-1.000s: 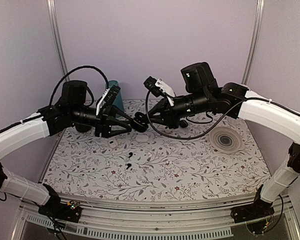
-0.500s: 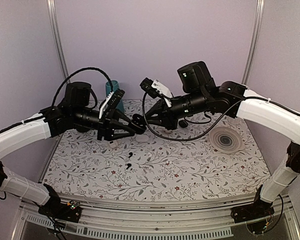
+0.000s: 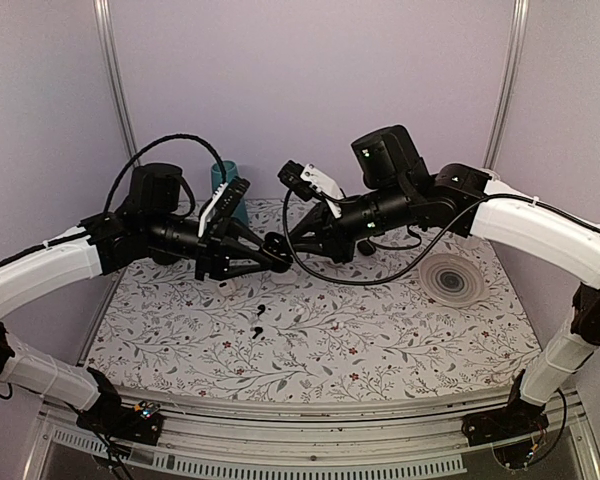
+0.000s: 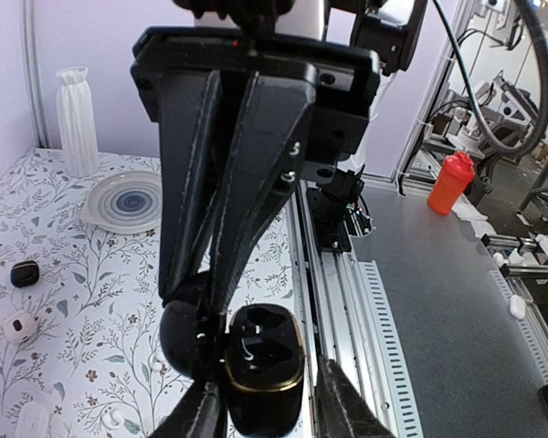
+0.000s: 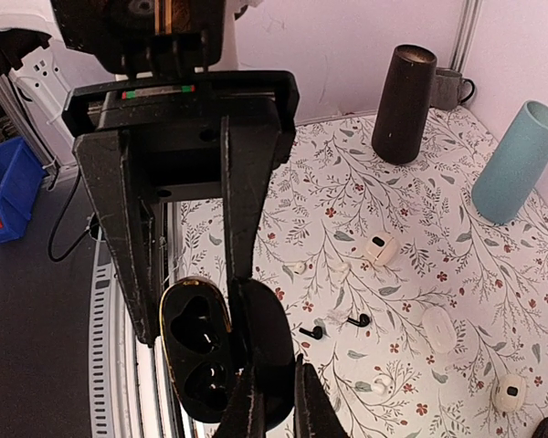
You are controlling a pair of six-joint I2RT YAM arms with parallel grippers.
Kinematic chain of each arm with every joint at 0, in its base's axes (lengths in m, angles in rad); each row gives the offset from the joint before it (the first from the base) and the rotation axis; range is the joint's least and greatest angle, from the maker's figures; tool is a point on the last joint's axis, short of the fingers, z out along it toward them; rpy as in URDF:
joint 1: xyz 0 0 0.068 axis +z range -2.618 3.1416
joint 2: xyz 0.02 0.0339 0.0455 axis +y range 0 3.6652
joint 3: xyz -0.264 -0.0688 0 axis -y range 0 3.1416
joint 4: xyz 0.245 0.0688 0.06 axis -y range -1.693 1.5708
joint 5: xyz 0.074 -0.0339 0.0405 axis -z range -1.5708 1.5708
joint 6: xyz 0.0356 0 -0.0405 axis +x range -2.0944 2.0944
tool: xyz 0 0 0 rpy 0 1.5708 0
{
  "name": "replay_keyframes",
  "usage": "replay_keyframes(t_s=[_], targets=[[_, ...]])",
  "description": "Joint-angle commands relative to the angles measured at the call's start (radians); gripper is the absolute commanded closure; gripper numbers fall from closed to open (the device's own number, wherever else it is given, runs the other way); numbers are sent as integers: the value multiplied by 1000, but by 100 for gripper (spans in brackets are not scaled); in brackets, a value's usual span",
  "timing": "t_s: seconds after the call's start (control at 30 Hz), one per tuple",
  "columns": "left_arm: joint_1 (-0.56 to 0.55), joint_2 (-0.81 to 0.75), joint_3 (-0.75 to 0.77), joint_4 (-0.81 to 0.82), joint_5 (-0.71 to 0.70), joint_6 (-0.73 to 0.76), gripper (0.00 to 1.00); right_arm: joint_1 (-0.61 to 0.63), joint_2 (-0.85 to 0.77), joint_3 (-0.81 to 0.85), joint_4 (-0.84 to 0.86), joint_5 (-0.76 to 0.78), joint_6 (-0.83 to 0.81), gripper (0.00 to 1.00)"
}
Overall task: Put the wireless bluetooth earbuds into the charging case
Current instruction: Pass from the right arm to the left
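We hold the charging case (image 4: 265,347) open in the air, left gripper (image 4: 267,388) part-open around its body and right gripper (image 5: 276,374) pinching its lid (image 5: 265,328), ready for the earbuds (image 3: 263,308).

High rear overview; close opposed wrist views, probably sharing charging case (image 4: 265,365)

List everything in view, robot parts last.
charging case: one, black, open, midair between grippers
earbuds: two, black, table centre
white cases: three, white, scattered
white buds: several, among cases
small black case: one, black, table
tumbler: one, teal, back left
cylinder: one, dark, left side
mug: one, grey, beside cylinder
plate: one, ringed white, right side
vase: one, white, beyond plate
left gripper: one, black, jaws flanking case base
right gripper: one, black, pinching case lid
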Motion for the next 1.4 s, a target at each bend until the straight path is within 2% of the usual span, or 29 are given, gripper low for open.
replay_keyframes(t_s=[0.0,0.27,0.53,0.9,1.13,1.37], targets=[[-16,2,3,8,14,8,66,7,1,32,10,10,-1,97],[-19,-2,-3,-8,8,22,66,8,-2,32,16,13,4,97],[-24,3,-3,-8,-7,24,60,8,-4,33,27,8,11,97],[-25,15,-6,8,-12,14,66,8,-15,32,32,20,12,97],[-25,14,-10,27,-17,10,58,8,-24,19,46,25,17,97],[-26,15,-17,33,-21,7,60,7,-40,2,60,43,22,97]])
